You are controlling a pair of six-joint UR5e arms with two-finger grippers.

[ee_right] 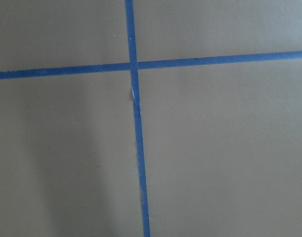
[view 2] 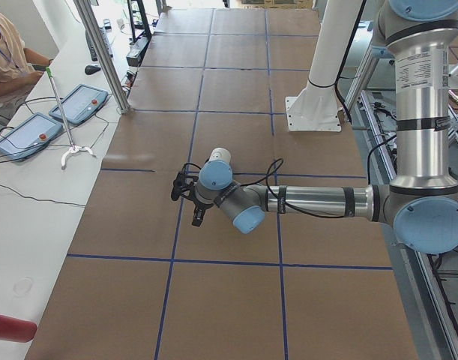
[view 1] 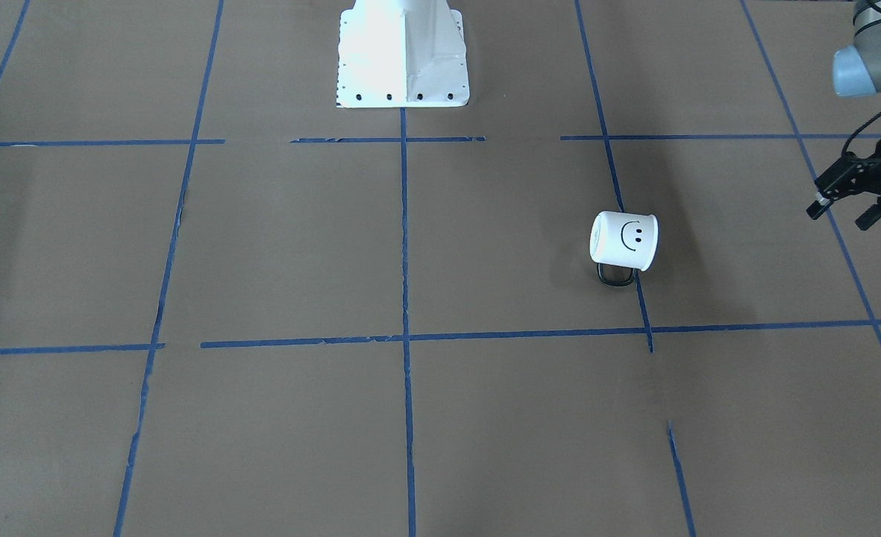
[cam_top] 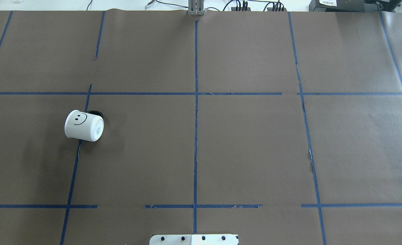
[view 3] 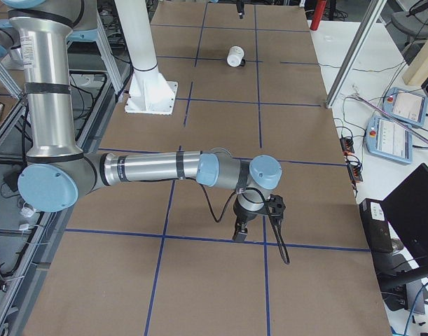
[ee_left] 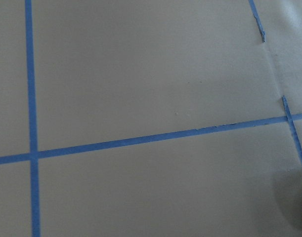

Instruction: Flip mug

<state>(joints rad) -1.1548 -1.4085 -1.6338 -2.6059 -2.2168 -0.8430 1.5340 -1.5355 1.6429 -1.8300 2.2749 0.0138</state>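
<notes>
The white mug [view 1: 624, 240] with a black smiley face lies on its side on the brown paper, on a blue tape line. Its black handle [view 1: 615, 275] rests against the table. In the overhead view the mug [cam_top: 84, 125] is at the left, its base toward the middle of the table. It also shows in the exterior left view [view 2: 220, 155] and the exterior right view [view 3: 236, 55]. My left gripper [view 1: 843, 214] is open and empty, hovering apart from the mug beyond its mouth end. My right gripper [view 3: 240, 231] hangs over the table far from the mug; it is open.
The white robot pedestal [view 1: 403, 52] stands at the table's robot side. Blue tape lines [cam_top: 195, 119] grid the brown paper. Two control tablets [view 2: 79, 103] and an operator [view 2: 7, 52] are on the far side bench.
</notes>
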